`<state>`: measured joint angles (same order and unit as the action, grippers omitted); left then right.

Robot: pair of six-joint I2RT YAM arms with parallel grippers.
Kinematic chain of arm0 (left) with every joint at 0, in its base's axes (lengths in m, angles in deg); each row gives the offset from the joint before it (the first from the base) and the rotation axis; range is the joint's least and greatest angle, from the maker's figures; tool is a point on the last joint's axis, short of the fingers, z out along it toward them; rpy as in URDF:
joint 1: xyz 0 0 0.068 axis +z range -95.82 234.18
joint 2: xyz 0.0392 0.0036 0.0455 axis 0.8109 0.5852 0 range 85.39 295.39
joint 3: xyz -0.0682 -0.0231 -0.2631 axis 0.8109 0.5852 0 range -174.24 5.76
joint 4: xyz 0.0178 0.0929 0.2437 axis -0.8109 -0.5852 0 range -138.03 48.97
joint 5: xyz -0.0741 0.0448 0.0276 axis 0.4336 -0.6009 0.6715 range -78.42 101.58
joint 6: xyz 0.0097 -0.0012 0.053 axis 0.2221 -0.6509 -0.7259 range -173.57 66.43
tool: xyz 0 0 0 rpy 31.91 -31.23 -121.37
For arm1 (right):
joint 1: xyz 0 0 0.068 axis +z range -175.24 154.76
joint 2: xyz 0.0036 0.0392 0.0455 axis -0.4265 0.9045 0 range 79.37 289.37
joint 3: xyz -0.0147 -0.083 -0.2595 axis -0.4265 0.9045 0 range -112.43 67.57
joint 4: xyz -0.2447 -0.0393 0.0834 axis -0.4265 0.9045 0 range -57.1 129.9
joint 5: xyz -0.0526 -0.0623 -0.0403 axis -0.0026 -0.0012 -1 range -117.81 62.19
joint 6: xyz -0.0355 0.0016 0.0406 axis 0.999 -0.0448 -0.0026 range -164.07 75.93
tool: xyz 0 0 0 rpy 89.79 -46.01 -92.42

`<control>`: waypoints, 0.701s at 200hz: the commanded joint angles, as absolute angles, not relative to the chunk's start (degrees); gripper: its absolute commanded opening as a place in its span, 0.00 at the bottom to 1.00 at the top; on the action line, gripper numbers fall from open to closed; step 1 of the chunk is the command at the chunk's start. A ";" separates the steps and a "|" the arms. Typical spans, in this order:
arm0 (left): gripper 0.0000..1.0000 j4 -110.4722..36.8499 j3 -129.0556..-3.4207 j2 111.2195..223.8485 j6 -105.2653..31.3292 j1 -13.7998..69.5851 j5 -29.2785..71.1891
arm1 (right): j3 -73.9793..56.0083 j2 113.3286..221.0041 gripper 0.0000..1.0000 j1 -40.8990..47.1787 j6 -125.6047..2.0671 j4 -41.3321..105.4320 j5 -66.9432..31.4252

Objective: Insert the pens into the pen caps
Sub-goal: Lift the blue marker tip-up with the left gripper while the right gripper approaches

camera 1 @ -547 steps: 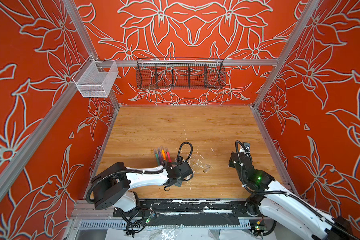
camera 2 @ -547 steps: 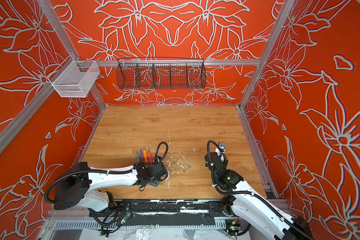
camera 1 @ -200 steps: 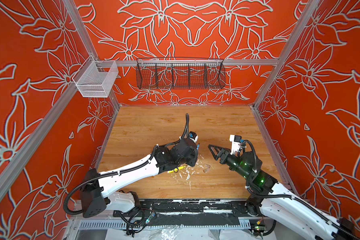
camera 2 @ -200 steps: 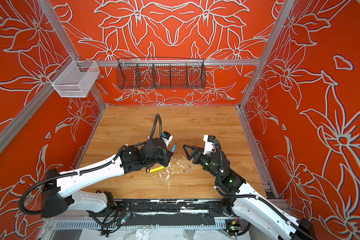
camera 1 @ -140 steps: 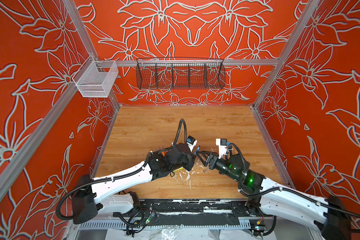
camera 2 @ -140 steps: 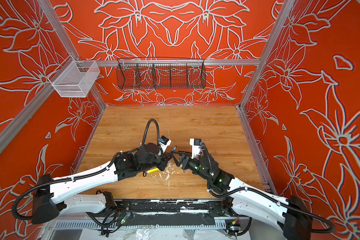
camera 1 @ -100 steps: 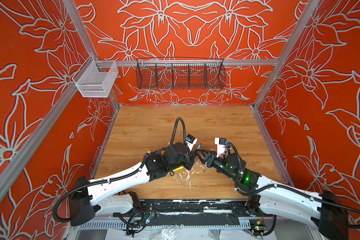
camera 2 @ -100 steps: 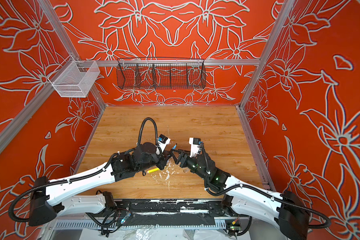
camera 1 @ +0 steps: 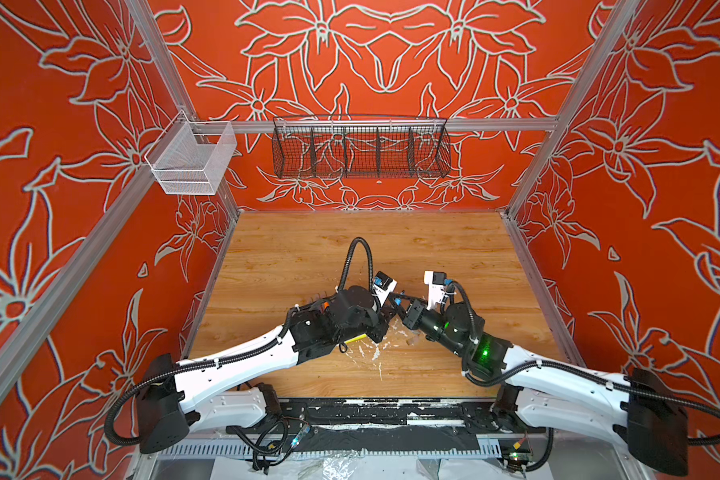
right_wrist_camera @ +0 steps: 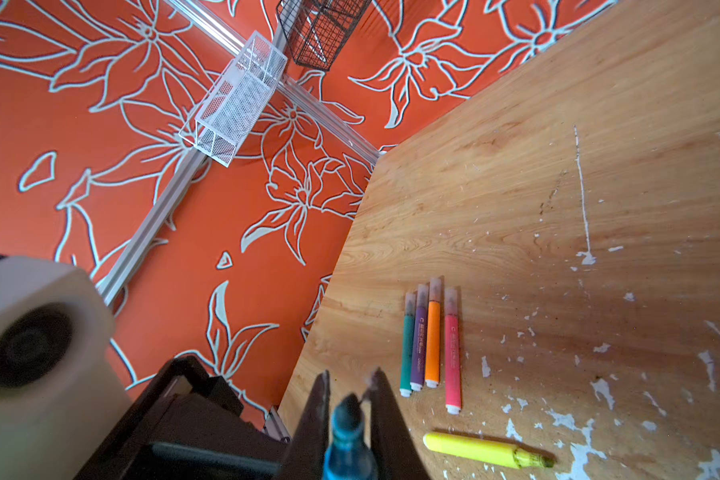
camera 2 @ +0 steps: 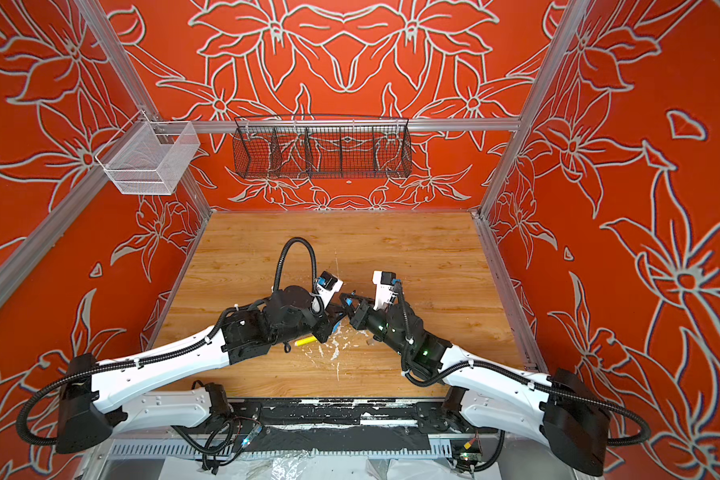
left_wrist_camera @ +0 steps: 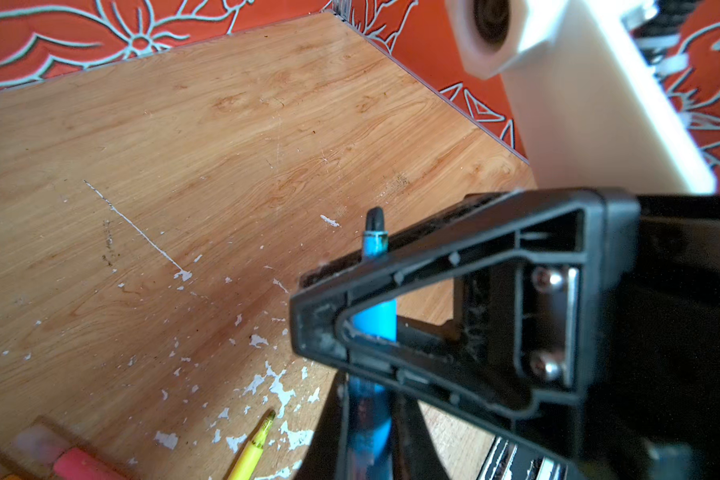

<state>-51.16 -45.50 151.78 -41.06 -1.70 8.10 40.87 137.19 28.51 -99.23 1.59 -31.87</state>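
Observation:
My two grippers meet nose to nose above the middle of the table, the left gripper point(camera 1: 387, 318) and the right gripper point(camera 1: 400, 301). The blue pen point(left_wrist_camera: 368, 415) lies between the left fingers, which sit against it on both sides. Its dark tip end point(right_wrist_camera: 347, 415) is pinched in the shut right gripper point(right_wrist_camera: 350, 376). A yellow pen point(right_wrist_camera: 474, 449) lies bare-tipped on the table under the left gripper. Green point(right_wrist_camera: 407, 345), purple point(right_wrist_camera: 420, 340), orange point(right_wrist_camera: 433, 332) and pink point(right_wrist_camera: 452, 353) pens lie side by side, each wearing a clear cap. One loose pen cap point(camera 1: 413, 340) rests below the right gripper.
White flecks of debris point(camera 1: 375, 353) litter the wooden table point(camera 1: 391, 245) near the front. A black wire basket point(camera 1: 360, 149) hangs on the back wall and a white mesh basket point(camera 1: 192, 162) on the left rail. Orange walls close in three sides.
The right gripper swung left to the left gripper and shut on the blue pen's tip end. The left gripper drew slightly back toward the front with the pen.

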 commanded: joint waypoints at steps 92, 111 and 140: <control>0.53 -45.42 -43.17 153.54 -41.81 -1.36 11.15 | 44.11 136.05 0.00 34.36 -103.90 -9.66 -34.83; 0.50 -44.68 -42.42 152.85 -41.80 -1.28 11.14 | 43.71 136.22 0.00 35.20 -103.57 -9.60 -36.06; 0.29 -43.57 -41.18 151.21 -41.80 -1.25 11.23 | 44.46 136.48 0.00 35.40 -104.40 -10.86 -37.82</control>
